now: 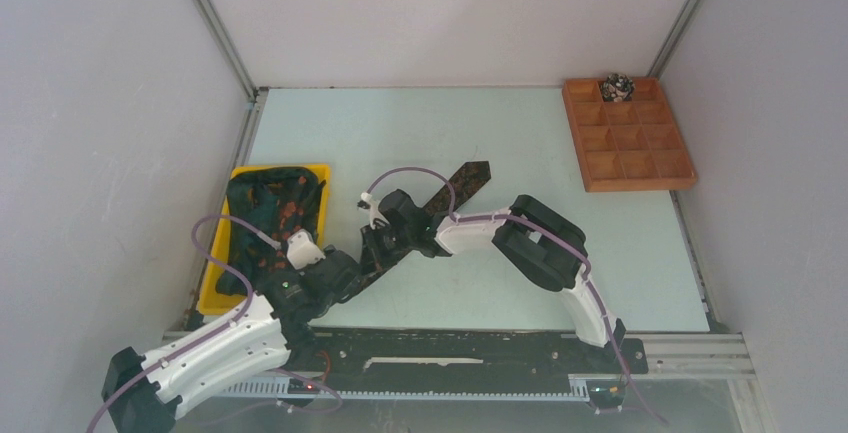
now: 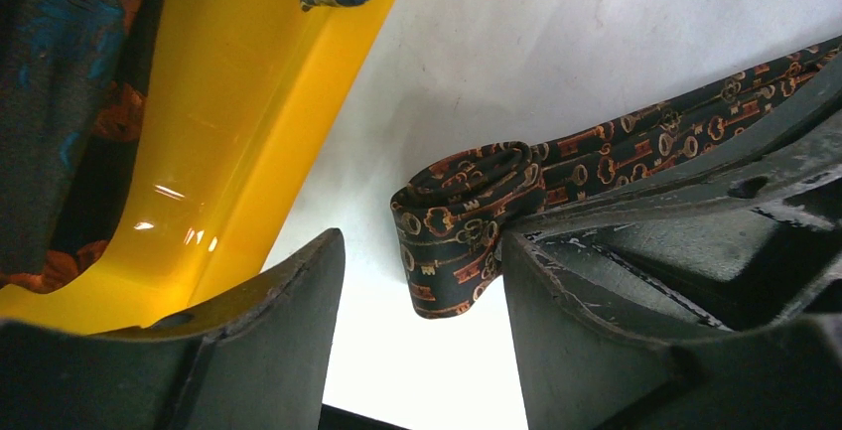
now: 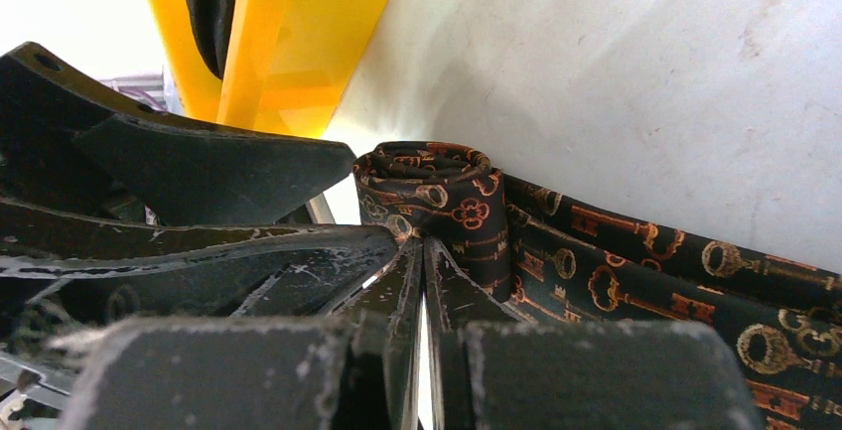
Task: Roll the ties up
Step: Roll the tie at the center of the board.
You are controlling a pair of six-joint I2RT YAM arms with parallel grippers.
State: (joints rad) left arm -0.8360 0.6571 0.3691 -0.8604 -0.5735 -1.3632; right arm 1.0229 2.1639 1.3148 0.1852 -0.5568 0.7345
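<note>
The right end effector [image 3: 425, 251] has its fingers pressed together, tips against the small coil at the near end of a key-patterned necktie [image 3: 447, 192]. Whether any fabric is caught between them cannot be told. The left end effector [image 2: 422, 251] is spread, and the same coil sits just beyond its gap, touching one finger. The unrolled rest of the necktie lies flat on the desk [image 1: 500, 123], running diagonally toward the far right, pointed end up. A yellow bin [image 1: 222, 283] by the left edge holds more ties [image 1: 270, 208]. In the far right corner, a wooden compartment tray [image 1: 640, 185] carries one rolled tie [image 1: 617, 85] in its far row.
</note>
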